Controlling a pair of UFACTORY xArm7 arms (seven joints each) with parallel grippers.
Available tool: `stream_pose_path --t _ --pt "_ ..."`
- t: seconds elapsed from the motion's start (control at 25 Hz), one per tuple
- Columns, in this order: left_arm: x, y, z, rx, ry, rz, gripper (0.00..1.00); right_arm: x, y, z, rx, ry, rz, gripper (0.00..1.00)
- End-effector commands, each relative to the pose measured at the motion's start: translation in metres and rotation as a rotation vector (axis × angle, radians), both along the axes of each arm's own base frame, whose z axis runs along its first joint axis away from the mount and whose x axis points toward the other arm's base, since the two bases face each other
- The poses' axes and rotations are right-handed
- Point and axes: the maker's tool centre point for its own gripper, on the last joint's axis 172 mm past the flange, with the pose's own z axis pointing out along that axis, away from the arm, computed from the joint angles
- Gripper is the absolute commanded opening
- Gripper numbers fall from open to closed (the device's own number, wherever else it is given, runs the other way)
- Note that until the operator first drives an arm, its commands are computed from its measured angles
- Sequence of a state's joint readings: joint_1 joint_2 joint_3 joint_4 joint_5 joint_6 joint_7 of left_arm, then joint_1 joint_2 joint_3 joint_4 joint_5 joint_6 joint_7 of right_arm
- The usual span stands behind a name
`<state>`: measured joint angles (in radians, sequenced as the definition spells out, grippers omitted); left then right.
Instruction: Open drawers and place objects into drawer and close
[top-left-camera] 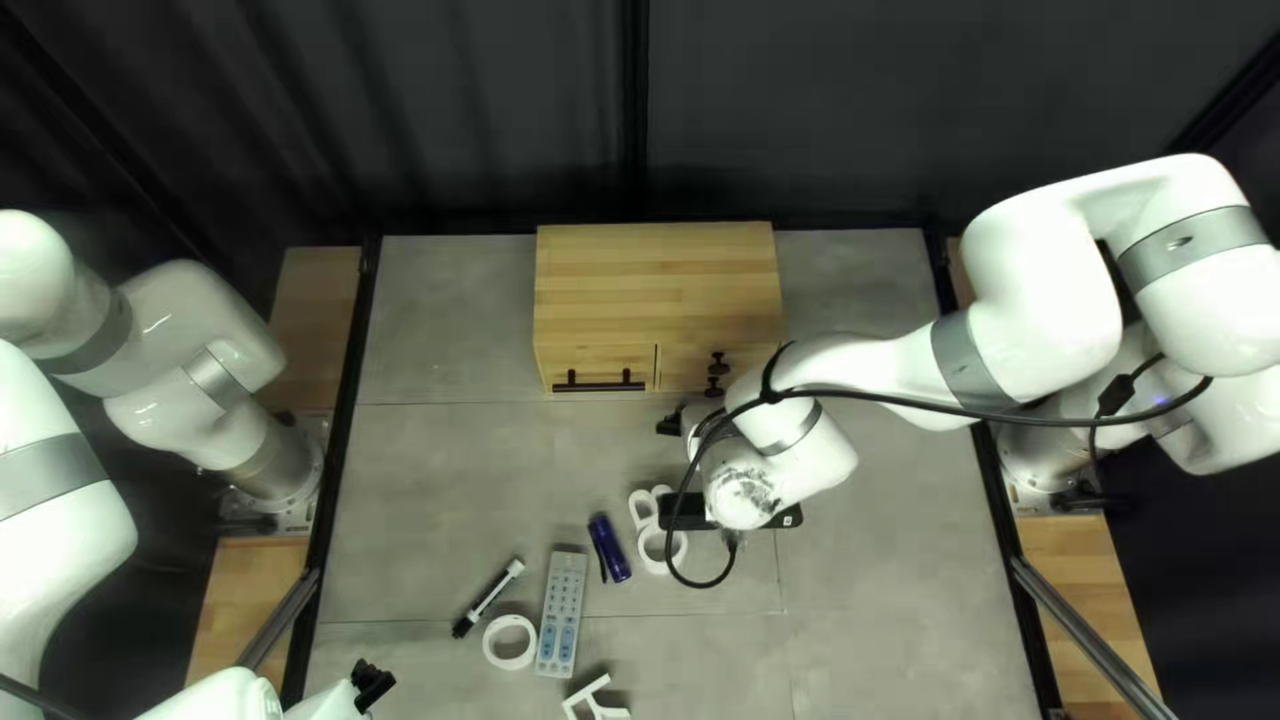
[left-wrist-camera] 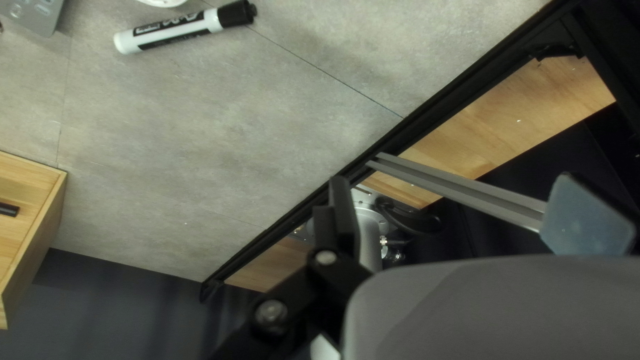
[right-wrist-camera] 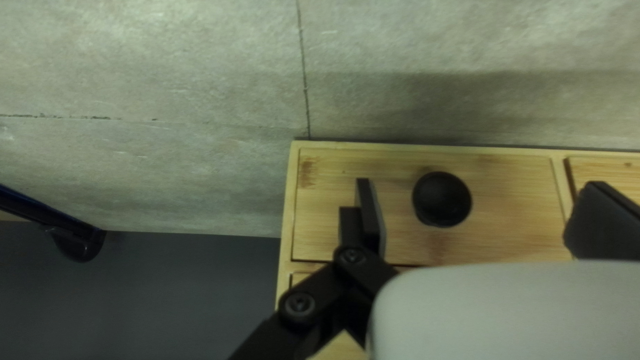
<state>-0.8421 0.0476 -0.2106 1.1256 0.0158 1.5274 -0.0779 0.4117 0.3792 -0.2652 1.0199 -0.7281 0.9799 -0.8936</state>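
At the bench's [top-left-camera: 440, 467] far side, wooden cabinet [top-left-camera: 660, 280] sat with its visible drawer fronts flush. Right claw [top-left-camera: 674, 422] was at the front, fingers well apart, one black knob [right-wrist-camera: 441, 199] in the gap between them. Left claw [top-left-camera: 374, 683] was over the near left part, also spread. Task objects lay outside the cabinet: marker [top-left-camera: 488, 598], white ring [top-left-camera: 510, 643], gray remote [top-left-camera: 562, 614], blue cylinder [top-left-camera: 610, 548], white loops [top-left-camera: 643, 507]. Black bar [top-left-camera: 787, 516] was partly hidden by the right arm [top-left-camera: 800, 460].
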Motion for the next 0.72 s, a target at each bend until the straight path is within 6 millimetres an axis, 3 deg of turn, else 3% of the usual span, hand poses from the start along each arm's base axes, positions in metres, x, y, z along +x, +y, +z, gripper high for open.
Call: stream_pose_path --t 0.04,0.72 --pt "0.0000 0.0000 0.0000 0.000 0.000 0.000 1.00 0.0006 -0.0044 -0.0027 -0.002 0.002 -0.002 0.99" --pt "0.0000 0.0000 0.0000 0.000 0.000 0.000 1.00 0.0066 -0.0142 -0.0069 -0.010 0.000 0.013 0.95"
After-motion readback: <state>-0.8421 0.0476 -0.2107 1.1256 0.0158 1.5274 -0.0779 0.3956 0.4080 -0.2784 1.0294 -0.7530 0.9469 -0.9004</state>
